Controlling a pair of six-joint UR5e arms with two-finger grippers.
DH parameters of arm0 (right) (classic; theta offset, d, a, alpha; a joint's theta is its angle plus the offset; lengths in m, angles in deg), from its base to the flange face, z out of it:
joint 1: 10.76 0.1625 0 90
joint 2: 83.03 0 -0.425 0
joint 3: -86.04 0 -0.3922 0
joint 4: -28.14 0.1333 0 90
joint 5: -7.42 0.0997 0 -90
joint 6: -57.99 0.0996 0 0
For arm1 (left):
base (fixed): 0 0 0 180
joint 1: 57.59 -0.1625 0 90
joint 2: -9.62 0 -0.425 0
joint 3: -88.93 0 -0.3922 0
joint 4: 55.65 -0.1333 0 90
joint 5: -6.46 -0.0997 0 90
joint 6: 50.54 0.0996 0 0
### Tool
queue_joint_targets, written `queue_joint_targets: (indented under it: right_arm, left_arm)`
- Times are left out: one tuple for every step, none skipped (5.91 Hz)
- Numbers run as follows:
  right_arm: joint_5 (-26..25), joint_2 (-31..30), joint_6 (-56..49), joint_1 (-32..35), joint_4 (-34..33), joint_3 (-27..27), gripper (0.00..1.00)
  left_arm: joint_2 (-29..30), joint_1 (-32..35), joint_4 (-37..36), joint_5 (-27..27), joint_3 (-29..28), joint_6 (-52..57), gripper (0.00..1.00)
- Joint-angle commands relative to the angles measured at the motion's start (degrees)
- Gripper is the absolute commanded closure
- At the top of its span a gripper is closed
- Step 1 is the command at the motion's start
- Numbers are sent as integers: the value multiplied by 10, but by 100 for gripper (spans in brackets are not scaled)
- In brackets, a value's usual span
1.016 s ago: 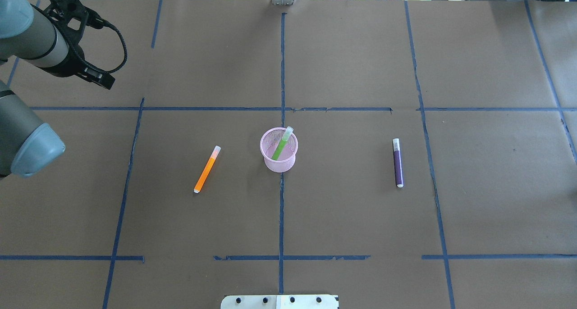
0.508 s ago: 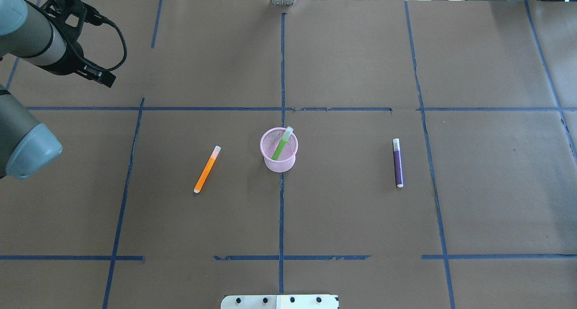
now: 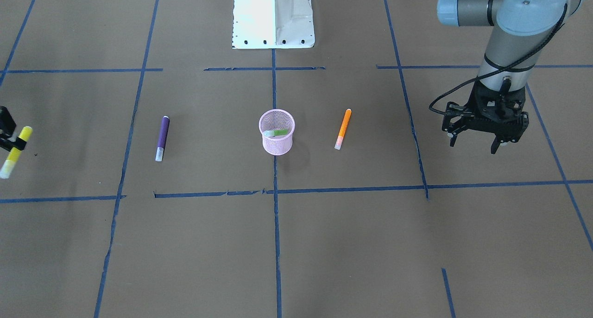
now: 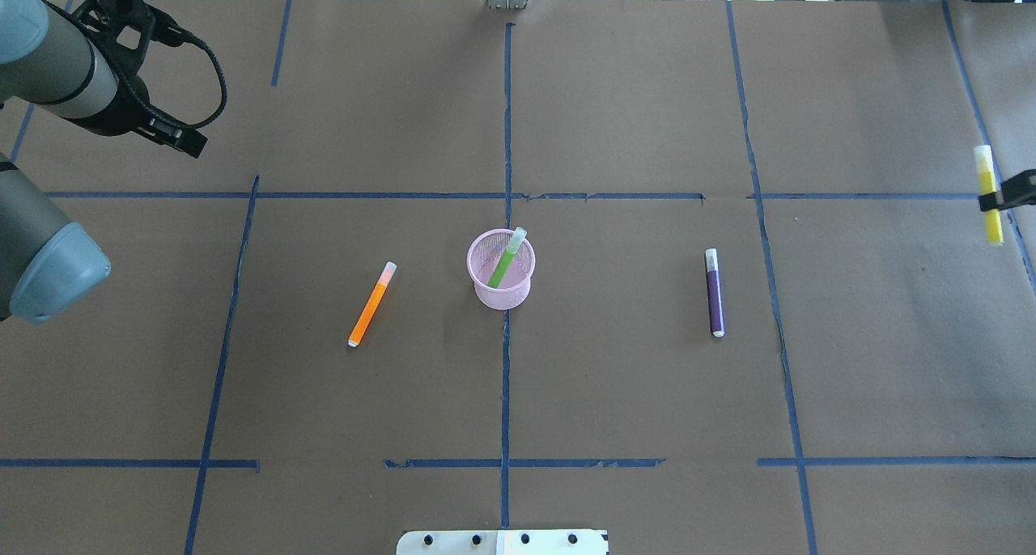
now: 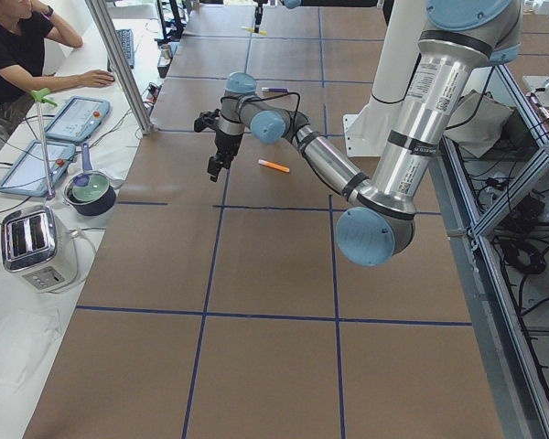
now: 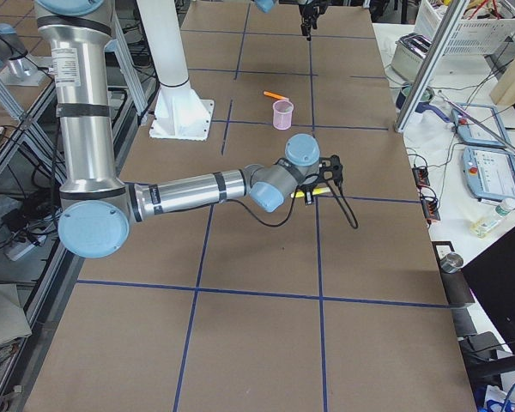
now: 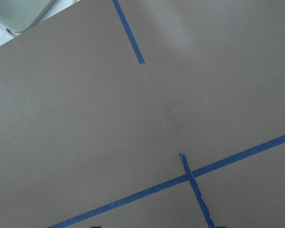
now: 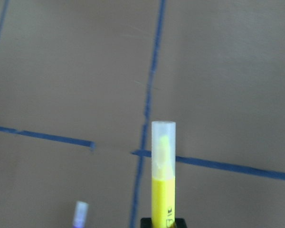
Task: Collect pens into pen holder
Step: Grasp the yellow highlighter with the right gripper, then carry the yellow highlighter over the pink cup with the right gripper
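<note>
The pink mesh pen holder [image 4: 502, 290] [image 3: 276, 142] stands at the table's middle with the green pen [image 4: 503, 265] leaning inside it. The orange pen [image 4: 371, 305] [image 3: 343, 128] lies to the holder's left in the overhead view. The purple pen [image 4: 715, 293] [image 3: 161, 138] lies to its right. My right gripper [image 4: 1004, 196] [image 3: 9, 144] is shut on a yellow pen [image 4: 987, 195] [image 8: 163, 180] at the table's far right, above the surface. My left gripper [image 3: 474, 144] [image 4: 180, 138] is open and empty at the far left.
The white robot base [image 3: 273, 16] stands at the table's robot-side edge. Blue tape lines [image 4: 506, 134] divide the brown table cover. A side table with a toaster [image 5: 37, 247], a pot and tablets runs along the far edge, where an operator sits.
My right gripper with the yellow pen has come into the overhead view at the right edge. The left arm has hardly moved. The pens and holder are unmoved.
</note>
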Motion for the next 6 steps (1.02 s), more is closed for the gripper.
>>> queue_joint_targets:
  right_arm:
    - [-124, 126, 150, -117, 1, 22, 100]
    - [-226, 163, 192, -186, 2, 46, 100]
    - [-396, 195, 202, -288, 10, 70, 100]
    - [-612, 222, 216, -409, 11, 69, 100]
    - [-700, 224, 219, -464, 12, 68, 100]
    - [-785, 225, 245, -488, 9, 54, 100]
  left_arm:
    - [-7, 12, 0, 10, -2, 2, 14]
    - [-11, 20, 0, 23, -3, 2, 14]
    - [-12, 30, 5, 37, -7, 3, 14]
    - [-13, 35, 5, 40, -7, 3, 13]
    - [-13, 35, 6, 40, -7, 3, 13]
    - [-14, 35, 5, 41, -4, 2, 12]
